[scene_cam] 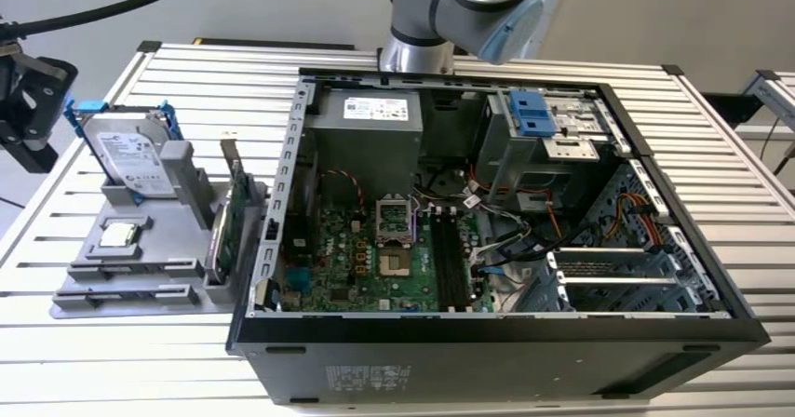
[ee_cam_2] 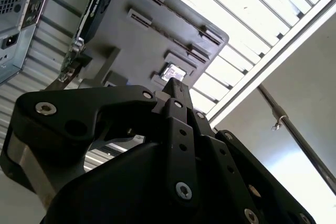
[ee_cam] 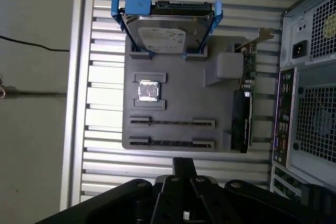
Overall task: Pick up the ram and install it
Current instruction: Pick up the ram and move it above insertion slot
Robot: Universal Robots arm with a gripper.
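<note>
High over the ribbed metal surface point(scene_cam: 162, 63), near the gray plastic holder point(ee_cam: 178, 98), the jaws of the gripper point(ee_cam: 184, 162) are clenched tip to tip in both wrist views. Nothing sits between them and they touch nothing.

From the exterior view's left, bare slatted surface lies open beside the holder. The holder carries a silver hard drive point(scene_cam: 130, 152) in a blue frame, a small square chip point(scene_cam: 118, 235) and two long narrow slots point(ee_cam: 172, 121). A green card point(scene_cam: 227, 226) stands on edge at the holder's side nearest the case.

Just beside it stands the open black computer case point(scene_cam: 497, 343), with its green board point(scene_cam: 360, 259) flat on the bottom among loose cables. Whether the ram sits in the holder's slots or in the board's dark sockets point(scene_cam: 450, 259), I cannot tell.
</note>
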